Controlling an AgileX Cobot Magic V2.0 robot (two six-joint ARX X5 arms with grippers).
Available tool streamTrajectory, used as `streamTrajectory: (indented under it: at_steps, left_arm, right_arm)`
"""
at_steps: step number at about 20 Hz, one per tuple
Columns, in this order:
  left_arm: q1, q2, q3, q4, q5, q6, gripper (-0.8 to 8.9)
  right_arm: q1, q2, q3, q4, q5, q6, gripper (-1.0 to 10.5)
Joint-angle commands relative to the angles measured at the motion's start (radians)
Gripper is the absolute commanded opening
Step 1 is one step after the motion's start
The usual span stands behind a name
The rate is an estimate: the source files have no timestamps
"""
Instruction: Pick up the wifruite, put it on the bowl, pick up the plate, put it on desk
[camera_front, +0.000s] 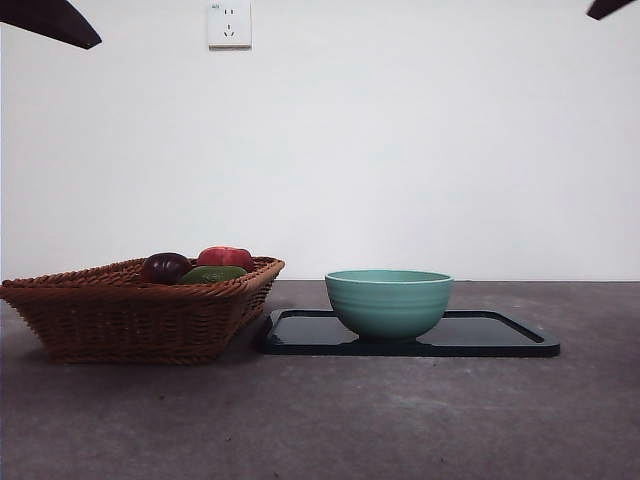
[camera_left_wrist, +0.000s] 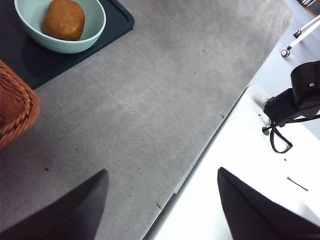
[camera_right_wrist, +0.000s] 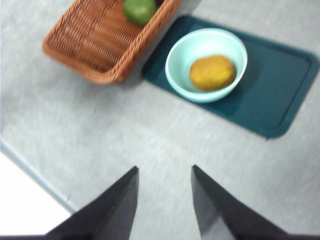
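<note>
Teal-green and faintly ribbed, the bowl (camera_front: 389, 302) stands on a flat black tray (camera_front: 505, 335) on the dark grey desk (camera_front: 320, 420), with a brown-orange fruit (camera_right_wrist: 212, 72) lying inside it. No brand, label or readable writing shows on any of these things; the only marked fitting is a white wall socket (camera_front: 229, 24) high on the wall behind, and it carries no legible text.

The right gripper (camera_right_wrist: 164, 197) hangs above bare desk with its two black jaws a moderate gap apart and nothing between them. The bowl and its fruit lie well ahead of those jaws, clear of them, with the tray spreading out beyond the bowl to one side. A woven wicker basket (camera_right_wrist: 107, 42) sits just beside the tray, farther from the jaws, holding a green fruit (camera_right_wrist: 139, 10); the front view also shows a dark purple fruit (camera_front: 165, 267) and a red fruit (camera_front: 226, 257) in it.

The left gripper (camera_left_wrist: 162, 200) is spread wide and empty, poised over the desk's edge, where grey surface meets the robot's white base. The bowl lies far from it, at the opposite reach of the desk, with a corner of the basket nearer. In the front view both arms show only as dark tips at the top corners.
</note>
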Motion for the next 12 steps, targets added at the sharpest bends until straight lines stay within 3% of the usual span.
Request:
streamTrajectory:
  at_steps: [1,6,12]
  left_arm:
    - [-0.005,0.005,0.007,0.010,0.005,0.005,3.44]
    - [-0.005,0.005,0.007,0.011,0.005,0.005,3.44]
    - [-0.005,0.005,0.007,0.010,0.005,0.005,3.44]
  right_arm:
    - [0.019,-0.043,-0.050,0.003,-0.002,0.003,1.7]
    - [0.033,-0.138,-0.193,0.026,-0.025,0.004,1.7]
    - [0.033,-0.154,-0.215,0.034,-0.079,0.004,1.7]
